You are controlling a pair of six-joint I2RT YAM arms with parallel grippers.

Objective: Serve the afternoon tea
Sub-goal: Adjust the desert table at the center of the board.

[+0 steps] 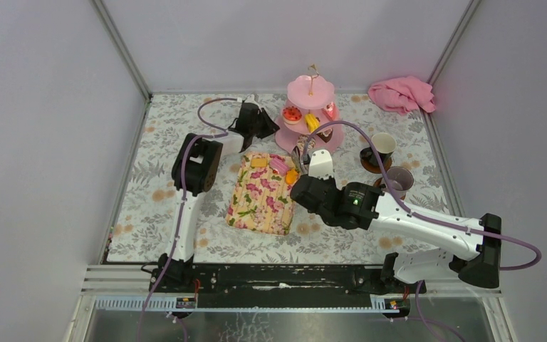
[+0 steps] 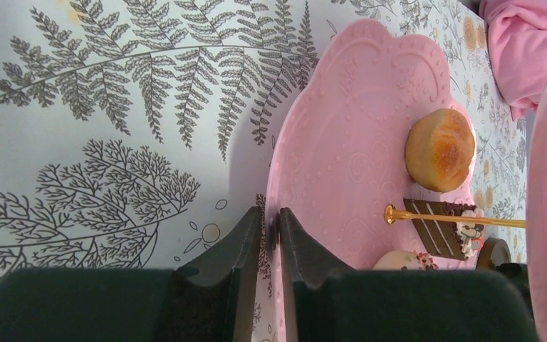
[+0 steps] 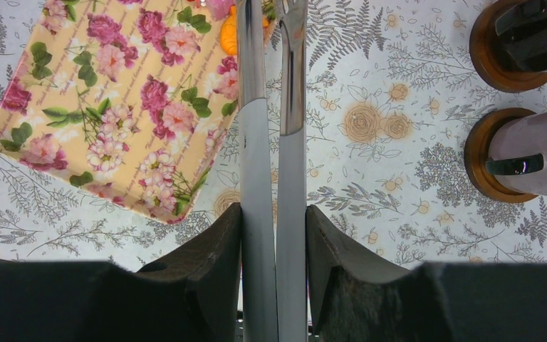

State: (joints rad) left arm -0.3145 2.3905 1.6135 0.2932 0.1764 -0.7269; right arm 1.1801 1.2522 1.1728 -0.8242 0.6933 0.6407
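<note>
The left gripper [image 2: 271, 219] is pinched shut on the bottom plate's rim of the pink stand [image 2: 356, 142], which is near the back edge of the table [image 1: 149, 214], with a round brown cake [image 2: 440, 149] and a chocolate cake [image 2: 438, 228] on that plate. The right gripper [image 3: 274, 214] is squeezed on silver tongs [image 3: 256, 142], whose tips sit by an orange cake [image 3: 228, 39] at the far right corner of the flowery tray [image 3: 114, 107] in the table's middle. The black mug [image 1: 382, 146] and grey mug [image 1: 399, 179] stand near the right edge.
</note>
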